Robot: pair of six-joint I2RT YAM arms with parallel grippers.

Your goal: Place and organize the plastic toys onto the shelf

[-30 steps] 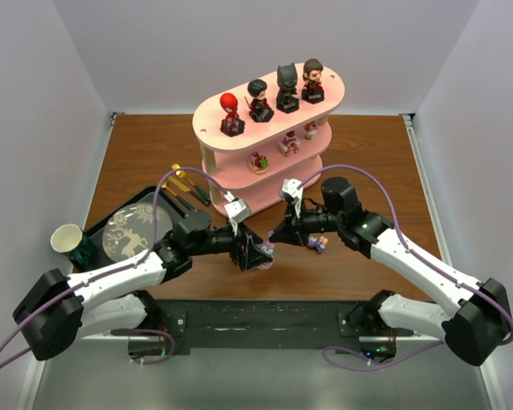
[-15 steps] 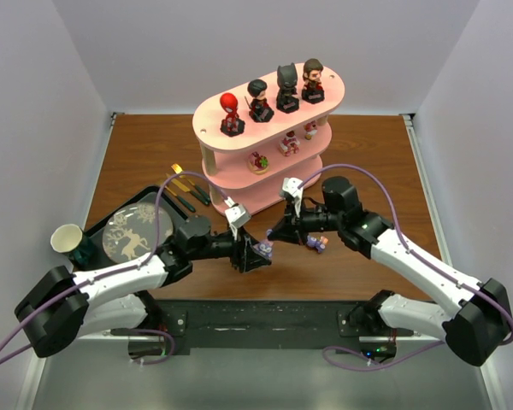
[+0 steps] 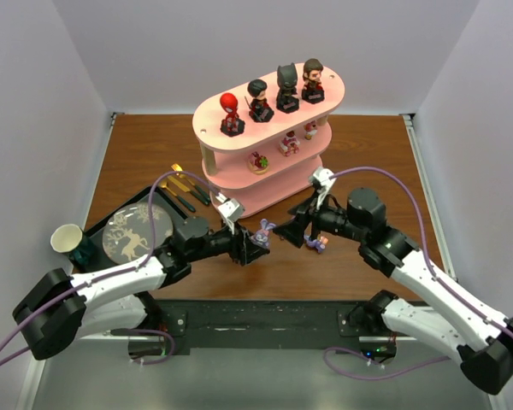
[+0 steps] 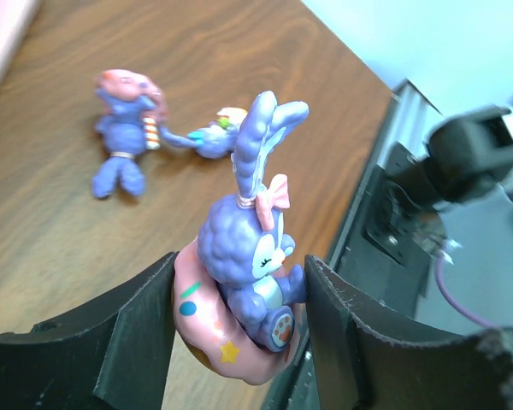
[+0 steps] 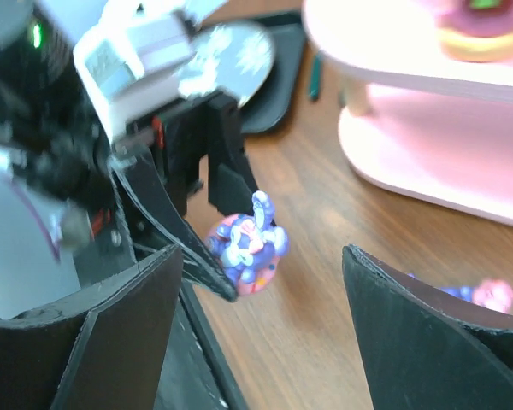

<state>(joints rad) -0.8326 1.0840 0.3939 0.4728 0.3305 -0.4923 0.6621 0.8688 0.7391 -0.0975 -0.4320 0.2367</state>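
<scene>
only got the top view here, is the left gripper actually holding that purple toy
observer: yes. in the left wrist view the left gripper has a finger against each side of the bunny, down at its pink base.
operator: and the right one, anything in it
observer: nothing. the right wrist view shows the right gripper wide open and empty.
operator: is the other toy standing up
observer: no. the left wrist view shows the pony lying on the table, apart from the bunny.
</scene>
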